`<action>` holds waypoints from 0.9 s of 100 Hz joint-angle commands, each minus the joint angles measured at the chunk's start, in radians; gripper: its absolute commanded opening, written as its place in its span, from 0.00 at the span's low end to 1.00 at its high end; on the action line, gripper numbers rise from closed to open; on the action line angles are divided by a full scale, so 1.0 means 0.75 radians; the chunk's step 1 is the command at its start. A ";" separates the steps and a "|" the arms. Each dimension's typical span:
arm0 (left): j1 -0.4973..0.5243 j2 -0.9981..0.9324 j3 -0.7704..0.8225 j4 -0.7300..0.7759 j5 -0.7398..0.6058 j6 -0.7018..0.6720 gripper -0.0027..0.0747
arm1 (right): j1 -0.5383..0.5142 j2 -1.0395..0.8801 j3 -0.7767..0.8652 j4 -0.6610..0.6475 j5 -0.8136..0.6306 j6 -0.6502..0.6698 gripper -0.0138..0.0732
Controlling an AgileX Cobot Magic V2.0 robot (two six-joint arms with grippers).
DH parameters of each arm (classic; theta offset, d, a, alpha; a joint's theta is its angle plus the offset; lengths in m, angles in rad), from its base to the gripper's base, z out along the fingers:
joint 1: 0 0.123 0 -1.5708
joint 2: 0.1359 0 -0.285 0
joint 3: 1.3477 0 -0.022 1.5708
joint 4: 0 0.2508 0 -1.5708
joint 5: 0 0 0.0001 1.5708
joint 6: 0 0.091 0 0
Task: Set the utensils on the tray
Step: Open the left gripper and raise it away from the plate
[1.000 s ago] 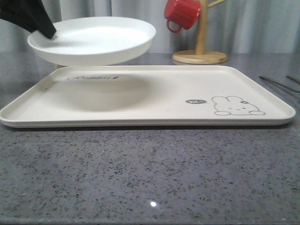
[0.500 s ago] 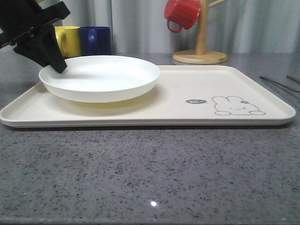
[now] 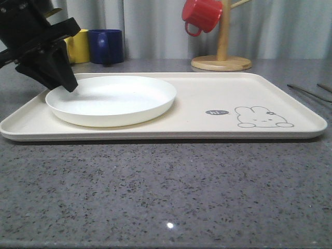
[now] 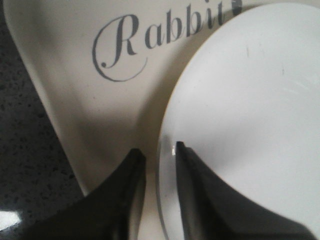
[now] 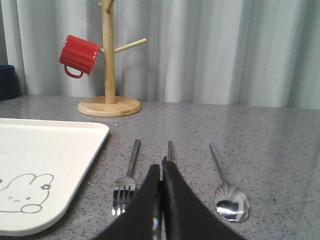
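Two grippers: left gripper [image 4: 156, 155] lets go of the white plate [image 3: 111, 98] on the tray [image 3: 207, 98]; right gripper [image 5: 161, 172] jaws closed beside it.

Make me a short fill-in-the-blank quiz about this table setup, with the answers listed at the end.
1. The white plate rests on the ____.
2. The left pincer straddles the plate's ____.
3. The mug hanging on the wooden mug tree is ____.
4. On the counter beside the tray, the fork and spoon lie either side of the ____.

Answers: tray; rim; red; knife
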 commanded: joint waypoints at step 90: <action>0.079 -0.856 0.428 0.135 -0.715 -0.002 0.57 | 0.002 -0.015 -0.024 -0.012 -0.109 -0.006 0.08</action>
